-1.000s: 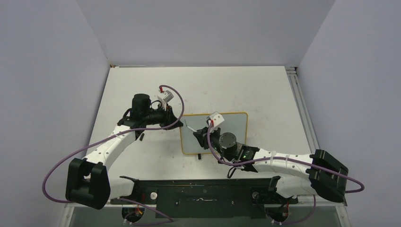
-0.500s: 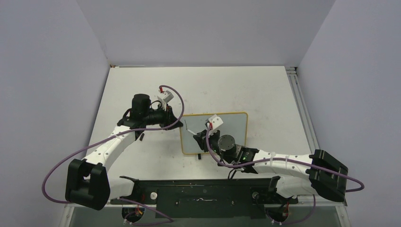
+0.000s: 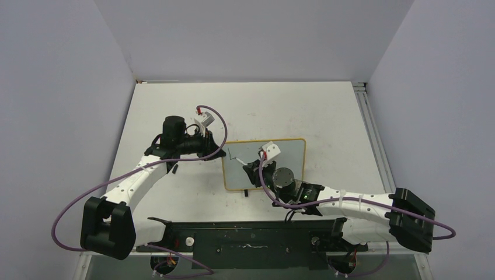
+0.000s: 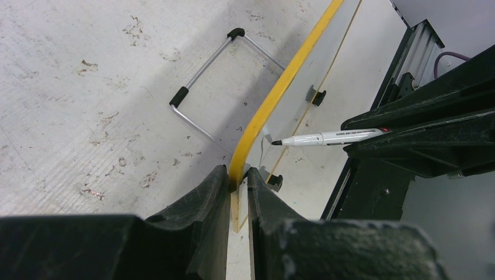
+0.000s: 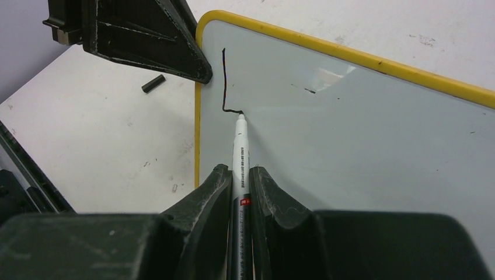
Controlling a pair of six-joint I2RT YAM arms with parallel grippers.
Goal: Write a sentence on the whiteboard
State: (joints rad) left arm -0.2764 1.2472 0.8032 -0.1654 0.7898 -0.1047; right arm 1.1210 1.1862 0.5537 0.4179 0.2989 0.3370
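The whiteboard (image 3: 292,153) stands tilted on the table, with a yellow frame (image 4: 280,87) and a pale surface (image 5: 350,128). My left gripper (image 3: 218,153) is shut on its left frame edge, with the jaws (image 4: 236,175) pinching the yellow rim. My right gripper (image 3: 253,168) is shut on a white marker (image 5: 240,146), which also shows in the left wrist view (image 4: 327,138). The marker's tip touches the board near its upper left corner. Of the sentence, only one black L-shaped stroke (image 5: 225,87) shows, and it ends at the tip.
A small black cylinder (image 5: 153,83) lies on the table left of the board. The board's wire stand (image 4: 204,76) rests behind it. A black rail (image 3: 251,236) runs along the near edge, and a metal rail (image 3: 370,134) lines the right side.
My right gripper has drawn the marker down and then a little right on the board, leaving the L-shaped stroke. The left gripper has not moved.
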